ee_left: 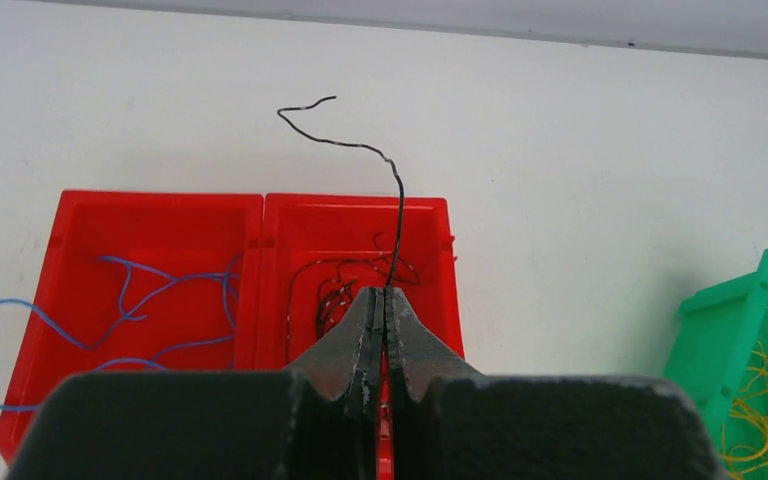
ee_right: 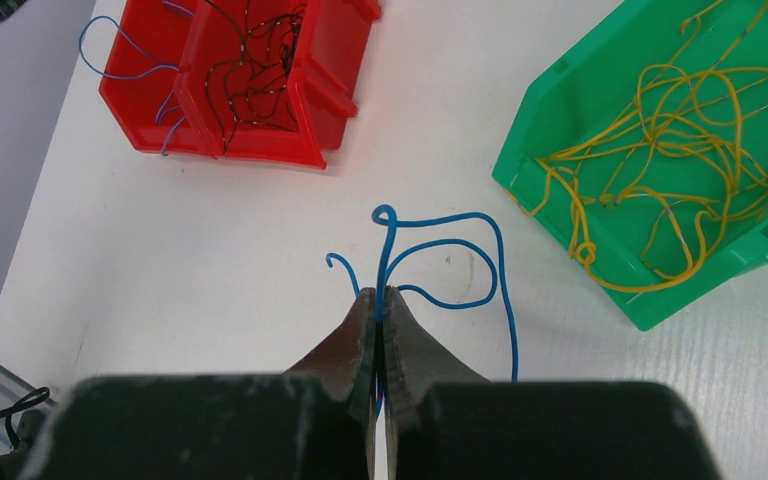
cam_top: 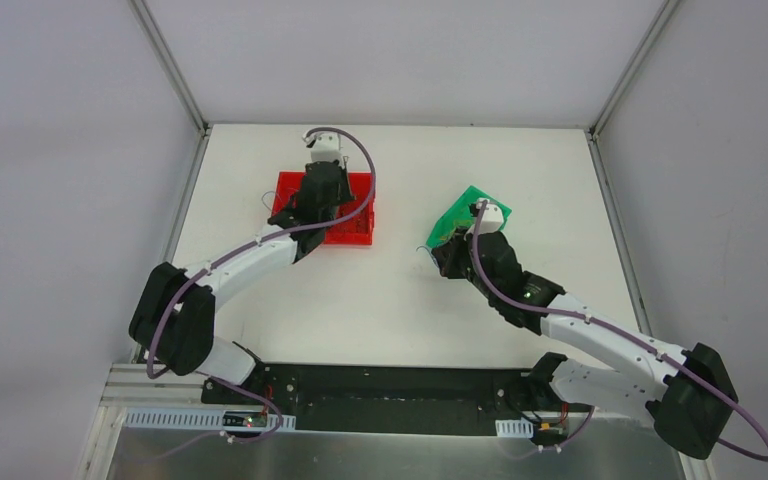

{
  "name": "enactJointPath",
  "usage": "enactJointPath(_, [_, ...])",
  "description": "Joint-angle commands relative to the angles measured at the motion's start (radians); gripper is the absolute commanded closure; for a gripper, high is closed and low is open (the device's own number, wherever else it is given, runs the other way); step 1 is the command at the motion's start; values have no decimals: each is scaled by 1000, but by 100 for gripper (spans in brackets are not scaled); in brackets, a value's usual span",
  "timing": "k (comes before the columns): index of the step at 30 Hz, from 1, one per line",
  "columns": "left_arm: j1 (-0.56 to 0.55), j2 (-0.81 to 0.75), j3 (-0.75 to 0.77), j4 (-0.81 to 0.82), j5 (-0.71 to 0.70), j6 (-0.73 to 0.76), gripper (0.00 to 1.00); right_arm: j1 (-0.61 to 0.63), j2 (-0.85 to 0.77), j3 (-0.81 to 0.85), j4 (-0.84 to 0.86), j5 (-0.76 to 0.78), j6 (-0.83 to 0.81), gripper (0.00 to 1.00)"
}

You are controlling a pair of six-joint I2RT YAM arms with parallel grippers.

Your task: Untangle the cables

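Right of the red bin (cam_top: 355,228), bare table (cam_top: 380,290) runs to the right gripper (ee_right: 381,292) and green bin (cam_top: 460,212); the left arm (cam_top: 260,250) overhangs the red bin itself.

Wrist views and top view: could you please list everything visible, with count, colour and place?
red bins: two, red, joined side by side on the table
green bin: one, green, right of the red bins
blue wires: several, blue, left red bin
black wires: several, black, right red bin
yellow wires: many, yellow, green bin
single black wire: one, black, in the left gripper
single blue wire: one, blue, in the right gripper
table: one, white
left gripper: one, black, shut, over the red bins
right gripper: one, black, shut, between the bins
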Motion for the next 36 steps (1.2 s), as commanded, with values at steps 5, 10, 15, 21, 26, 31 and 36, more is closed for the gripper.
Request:
enactJointPath(5, [-35,-45,-215,285,-210,49,100,-5,-51,-12,38,-3,14,100])
enactJointPath(10, [-36,48,-240,452,-239,97,100,-6,-49,-11,38,-4,14,100])
enactJointPath(15, [-36,137,-123,478,-309,138,100,-7,-48,-13,37,2,12,100])
enactJointPath(21, [-36,147,15,481,-297,227,100,-8,-40,-16,38,-2,16,100])
enactJointPath(26, [-36,226,60,554,-301,295,100,-12,-28,-10,40,-9,19,100])
enactJointPath(31, [-62,298,-71,808,-374,316,100,-13,-48,-20,42,-9,23,100])
enactJointPath(36, [-121,448,-119,1157,-481,488,100,-16,-58,-21,42,-15,24,100])
